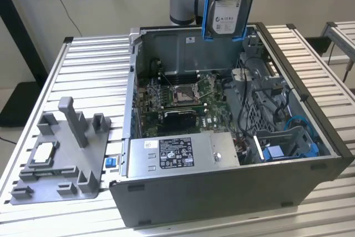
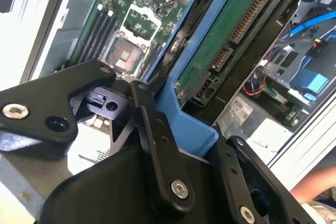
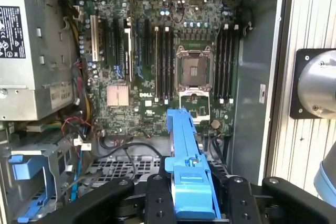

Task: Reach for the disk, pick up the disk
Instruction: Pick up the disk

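One flat rectangular silver-grey metal disk (image 1: 227, 12) w/ white label & blue plastic frame hangs upright over the far side of the open grey sheet-metal computer case (image 1: 233, 192), off the slatted aluminium desk (image 1: 89, 65). Black hinged end effector (image 3: 193, 195) pinches the frame's edges, tho contact is partly hidden. Disk's long axis runs straight out from the end effector toward the green motherboard (image 3: 157, 51).

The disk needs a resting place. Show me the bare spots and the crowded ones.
Bare: table slats on the exterior view's left of the case, beyond the fixture; slats on its right too. Crowded: inside the case, under the held disk.
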Tool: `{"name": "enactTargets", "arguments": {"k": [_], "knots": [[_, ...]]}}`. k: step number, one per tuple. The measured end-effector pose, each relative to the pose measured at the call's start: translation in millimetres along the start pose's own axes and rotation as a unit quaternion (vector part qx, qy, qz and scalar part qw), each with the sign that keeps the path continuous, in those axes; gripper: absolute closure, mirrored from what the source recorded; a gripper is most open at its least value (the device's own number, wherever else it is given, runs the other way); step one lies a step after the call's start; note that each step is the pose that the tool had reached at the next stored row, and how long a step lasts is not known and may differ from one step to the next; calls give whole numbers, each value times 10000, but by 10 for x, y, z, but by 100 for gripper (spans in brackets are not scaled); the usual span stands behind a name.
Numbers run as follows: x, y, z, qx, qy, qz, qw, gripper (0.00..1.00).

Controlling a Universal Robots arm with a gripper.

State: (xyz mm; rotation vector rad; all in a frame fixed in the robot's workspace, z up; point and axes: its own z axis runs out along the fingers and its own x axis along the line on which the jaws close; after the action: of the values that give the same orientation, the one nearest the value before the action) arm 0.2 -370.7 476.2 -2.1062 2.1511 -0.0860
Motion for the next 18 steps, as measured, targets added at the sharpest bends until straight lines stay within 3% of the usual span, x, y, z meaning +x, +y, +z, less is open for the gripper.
{"name": "enactTargets", "arguments": {"k": [9,18], "knots": [[-10,-196,-112,-4,-6,-54,10000,100],[-10,-591,-76,-61,-5,-51,10000,100]]}}
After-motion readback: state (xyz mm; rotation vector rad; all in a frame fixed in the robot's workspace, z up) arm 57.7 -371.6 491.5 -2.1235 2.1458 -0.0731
